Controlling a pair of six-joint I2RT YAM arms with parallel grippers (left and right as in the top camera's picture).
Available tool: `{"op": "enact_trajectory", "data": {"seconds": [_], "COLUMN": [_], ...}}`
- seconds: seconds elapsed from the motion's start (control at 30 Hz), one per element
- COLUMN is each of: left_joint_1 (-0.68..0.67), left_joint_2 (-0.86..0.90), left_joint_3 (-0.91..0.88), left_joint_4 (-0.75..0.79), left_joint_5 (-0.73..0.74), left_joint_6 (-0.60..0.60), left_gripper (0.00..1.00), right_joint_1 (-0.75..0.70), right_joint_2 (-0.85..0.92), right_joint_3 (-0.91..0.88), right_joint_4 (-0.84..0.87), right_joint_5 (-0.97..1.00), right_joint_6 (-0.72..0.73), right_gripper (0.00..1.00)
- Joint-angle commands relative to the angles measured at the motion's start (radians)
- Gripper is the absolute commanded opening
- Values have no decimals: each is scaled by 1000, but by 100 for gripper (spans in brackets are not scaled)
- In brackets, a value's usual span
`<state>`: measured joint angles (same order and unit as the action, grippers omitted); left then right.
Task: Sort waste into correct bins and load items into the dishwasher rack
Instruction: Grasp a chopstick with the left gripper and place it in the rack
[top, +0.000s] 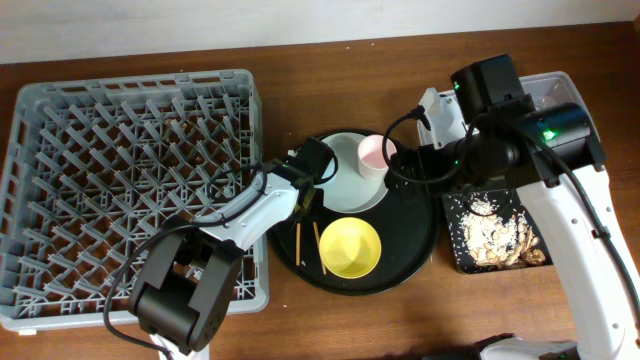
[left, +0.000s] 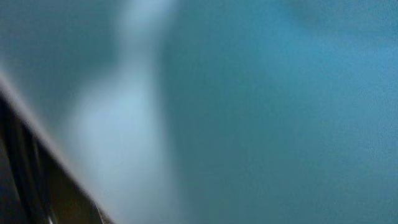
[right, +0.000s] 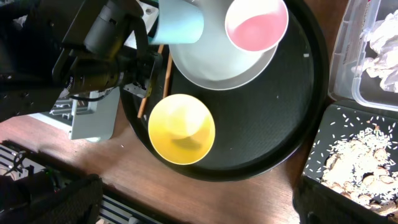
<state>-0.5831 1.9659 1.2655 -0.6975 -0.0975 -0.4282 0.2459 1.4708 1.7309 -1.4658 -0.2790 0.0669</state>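
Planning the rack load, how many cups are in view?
2. The pink cup sits on the plate's right side; the blue cup is at its left edge. Others could be hidden under the arms.

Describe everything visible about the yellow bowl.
The yellow bowl is round, bright yellow and smooth, like plastic. It stands upright, mouth up, and looks empty. It rests on the large round black tray near the rim on the robot's side, apart from the plate. Two chopsticks lie close beside it; whether they touch it is unclear.

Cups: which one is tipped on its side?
The blue cup is turned sideways, at the plate's left edge. The pink cup stands upright, mouth up.
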Motion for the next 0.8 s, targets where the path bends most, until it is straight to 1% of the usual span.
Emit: {"op": "enact_trajectory", "data": {"seconds": [0.0,0.07,0.23,0.33,0.37,0.4,0.47,0.5,0.57,0.6,0.7,0.77], "left_joint_1": [-3,-3,-3,14,31,67,129,170,218,235,245,246], "left_joint_2": [1,-55,-278,-367,-385,-405,-414,-410,-406,-404,-376,-321], "left_joint_3": [-12,-5,-2,-2,-2,-2,-2,-3,-3,-4,-5,-5], "left_joint_4": [-14,-18,-49,-94,-105,-116,-131,-131,-146,-150,-148,-140], "left_joint_5": [3,3,3,-47,-70,-103,-142,-142,-142,-137,-128,-129], "left_joint_6": [2,2,2,3,3,30,44,80,97,138,154,154], "left_gripper": [1,1,1,1,1,1,1,1,1,0,0,0], "right_joint_1": [5,5,5,5,5,5,5,5,5,5,5,5], "right_joint_2": [-3,-3,-3,-3,-3,-3,-3,-3,-3,-3,-3,-3], "right_joint_3": [6,6,6,6,6,6,6,6,6,6,6,6], "right_joint_4": [0,0,0,0,0,0,0,0,0,0,0,0], "right_joint_5": [-5,-5,-5,-5,-5,-5,-5,-5,-5,-5,-5,-5], "right_joint_6": [-11,-11,-11,-11,-11,-11,-11,-11,-11,-11,-11,-11], "right_gripper": [99,99,99,99,99,99,99,99,99,99,99,99]}}
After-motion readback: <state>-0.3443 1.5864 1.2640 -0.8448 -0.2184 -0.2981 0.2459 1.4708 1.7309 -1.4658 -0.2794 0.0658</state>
